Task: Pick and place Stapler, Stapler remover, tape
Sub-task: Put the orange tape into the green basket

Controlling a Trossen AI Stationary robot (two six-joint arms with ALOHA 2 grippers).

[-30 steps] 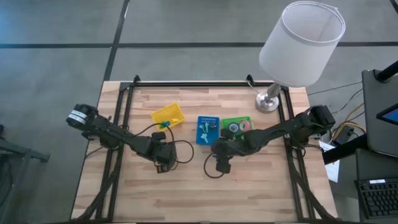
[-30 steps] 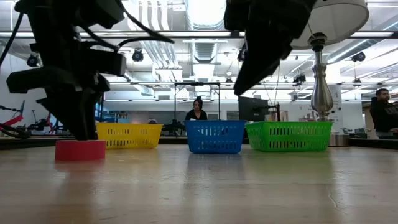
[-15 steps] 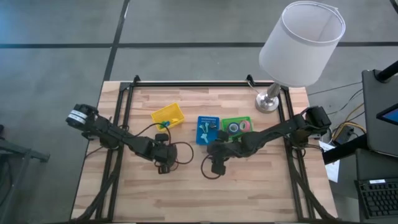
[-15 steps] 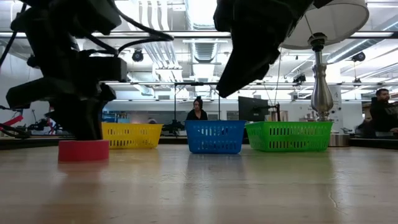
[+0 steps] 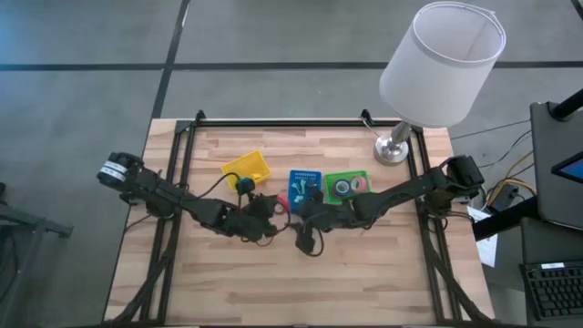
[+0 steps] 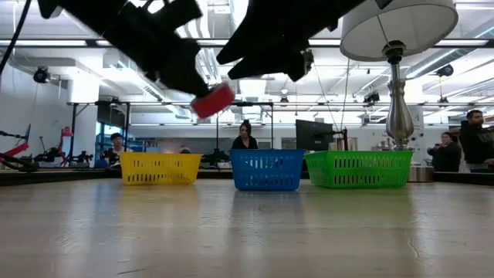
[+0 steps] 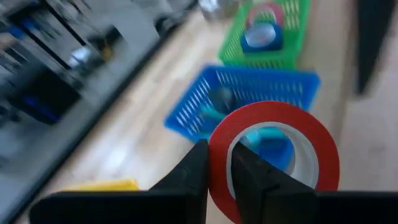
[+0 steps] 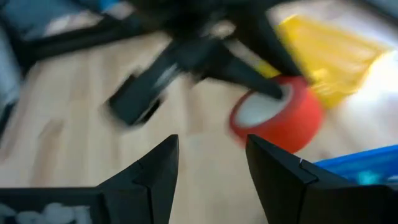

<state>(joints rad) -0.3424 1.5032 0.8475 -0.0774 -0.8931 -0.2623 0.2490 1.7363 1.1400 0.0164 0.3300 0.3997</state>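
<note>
1. Above the table, the high view shows the left gripper (image 5: 271, 206) and right gripper (image 5: 301, 215) close together just in front of the blue basket (image 5: 305, 189).
2. In the low view, a red tape roll (image 6: 211, 100) hangs tilted in the air, well clear of the table (image 6: 247, 232).
3. In the left wrist view, the left fingers (image 7: 198, 180) pinch the roll's rim (image 7: 273, 158).
4. In the right wrist view, the right gripper (image 8: 208, 163) is spread wide and empty, the roll (image 8: 278, 118) beyond it.
</note>
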